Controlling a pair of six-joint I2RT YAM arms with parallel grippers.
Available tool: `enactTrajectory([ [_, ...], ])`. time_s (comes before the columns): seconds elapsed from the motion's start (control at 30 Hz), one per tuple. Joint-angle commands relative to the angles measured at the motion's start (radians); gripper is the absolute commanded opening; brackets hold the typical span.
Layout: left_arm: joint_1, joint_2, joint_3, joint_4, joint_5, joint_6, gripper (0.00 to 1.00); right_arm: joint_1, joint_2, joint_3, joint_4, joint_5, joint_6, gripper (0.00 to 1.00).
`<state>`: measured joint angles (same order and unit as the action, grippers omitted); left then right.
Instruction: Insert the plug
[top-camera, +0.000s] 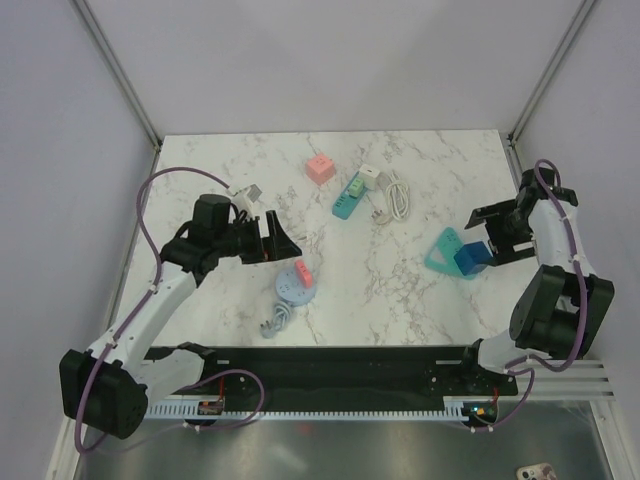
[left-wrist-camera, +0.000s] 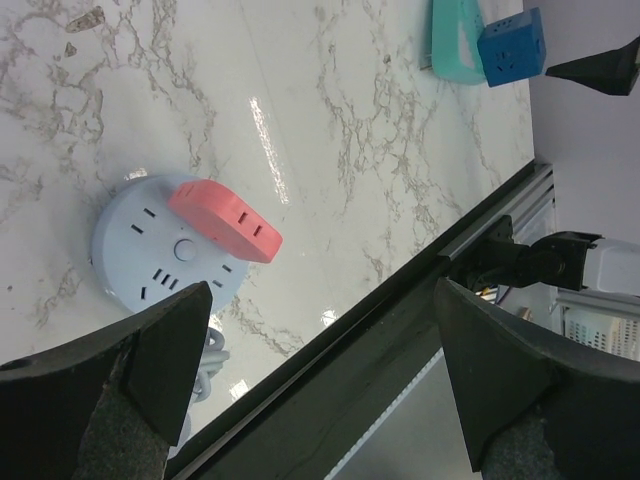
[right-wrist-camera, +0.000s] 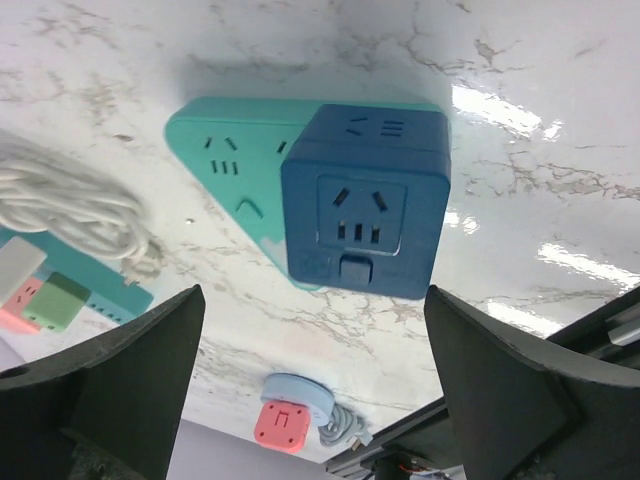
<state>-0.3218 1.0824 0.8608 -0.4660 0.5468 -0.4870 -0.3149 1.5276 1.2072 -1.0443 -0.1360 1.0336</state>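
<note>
The blue cube adapter (right-wrist-camera: 365, 205) sits on one corner of the teal triangular power strip (right-wrist-camera: 235, 165), between and beneath the right fingers (right-wrist-camera: 500, 390), which stand wide open, clear of it. The left fingers (left-wrist-camera: 150, 350), likewise open and empty, hang over a round pale-blue strip (left-wrist-camera: 140, 250) carrying a coral adapter (left-wrist-camera: 225, 220). Three power strips lie on the marble table (top-camera: 420, 300), the third a long teal strip (top-camera: 345, 205). One pink cube (top-camera: 320, 168) lies alone at the back.

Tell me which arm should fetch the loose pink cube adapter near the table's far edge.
Left, probably. The left gripper, open, hangs closer to the pink cube adapter; the right gripper, also open, sits farther, beside the blue cube adapter on the teal triangular power strip.
</note>
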Motion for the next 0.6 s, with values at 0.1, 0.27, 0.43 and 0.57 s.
enactTrajectory([
  [0.1,0.004,-0.059,0.066,-0.045,-0.042,0.051,1.00,0.002,-0.096,0.075,-0.080,-0.031,-0.015,0.98],
  [0.27,0.003,-0.055,0.124,-0.059,-0.002,0.025,1.00,0.013,-0.177,0.038,-0.030,-0.132,-0.038,0.98],
  [0.43,0.003,0.046,0.224,-0.048,-0.103,0.010,0.98,0.132,-0.195,0.164,0.058,-0.097,-0.161,0.98],
  [0.57,0.004,0.233,0.398,-0.034,-0.163,0.010,0.95,0.273,-0.133,0.238,0.096,-0.018,-0.259,0.98],
])
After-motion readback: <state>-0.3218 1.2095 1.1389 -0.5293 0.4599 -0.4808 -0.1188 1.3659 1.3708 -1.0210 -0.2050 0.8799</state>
